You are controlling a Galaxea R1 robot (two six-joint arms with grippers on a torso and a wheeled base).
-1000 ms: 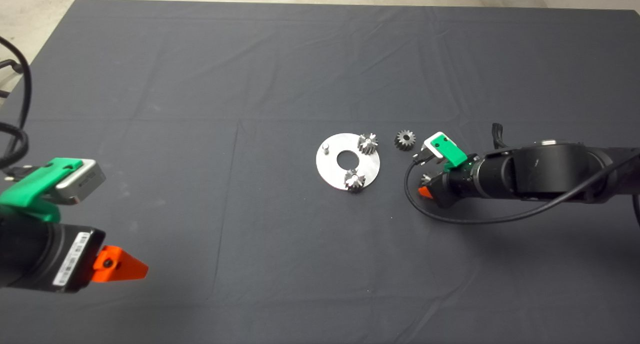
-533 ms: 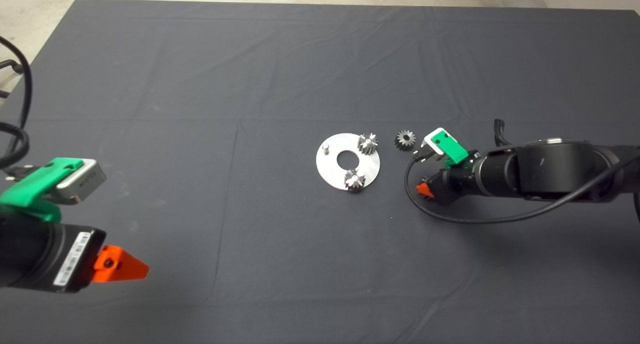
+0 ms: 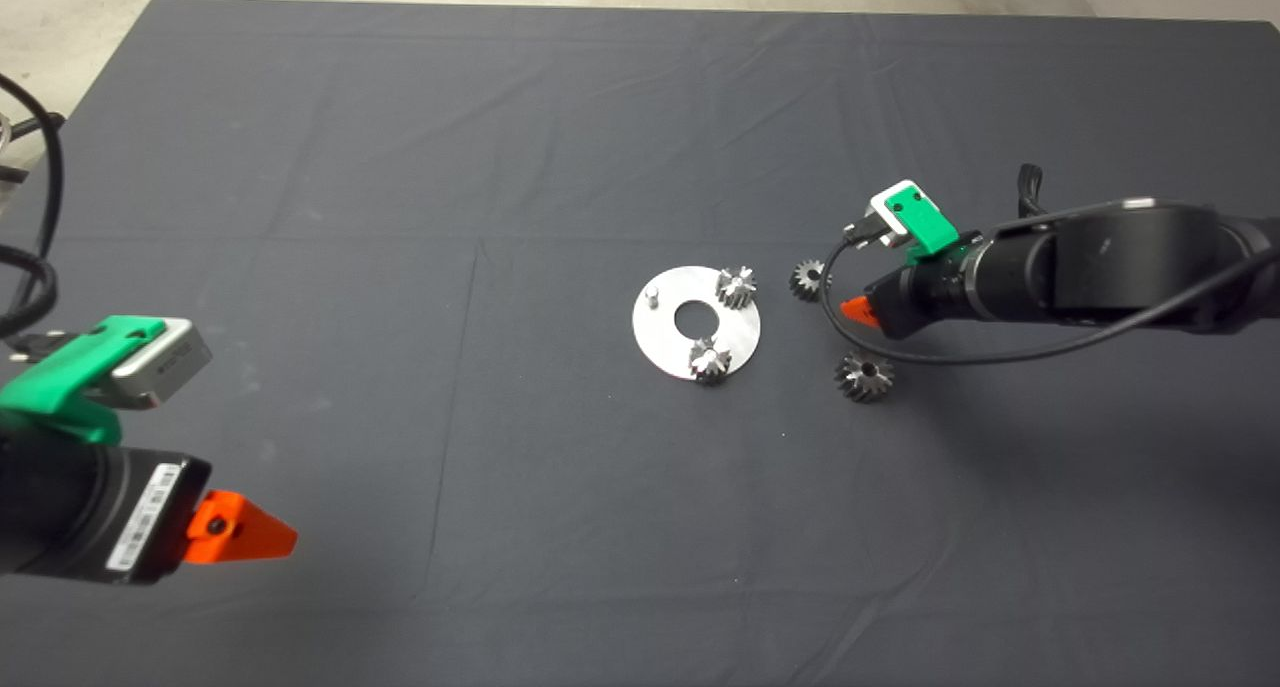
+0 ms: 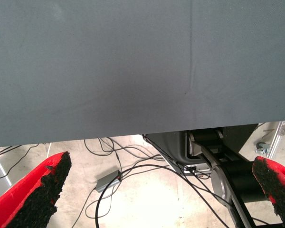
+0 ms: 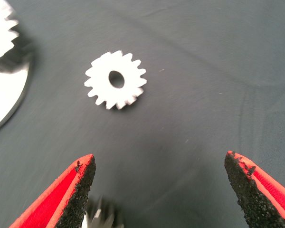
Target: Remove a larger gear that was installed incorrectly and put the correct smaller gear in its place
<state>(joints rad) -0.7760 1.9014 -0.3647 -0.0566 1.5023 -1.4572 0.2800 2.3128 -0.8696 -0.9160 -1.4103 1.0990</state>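
The right gripper, fingers spread wide and empty, hovers just beside the smaller gear; the larger gear lies near it on the desk.

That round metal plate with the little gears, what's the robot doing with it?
It is swapping gears. The larger gear lies loose on the dark mat, off the round plate, whose small peg stands bare beside two shiny gears. The right gripper, fingers wide open and holding nothing, hovers by the smaller gear, which lies on the mat beside the plate. The left gripper waits open at the near left corner.
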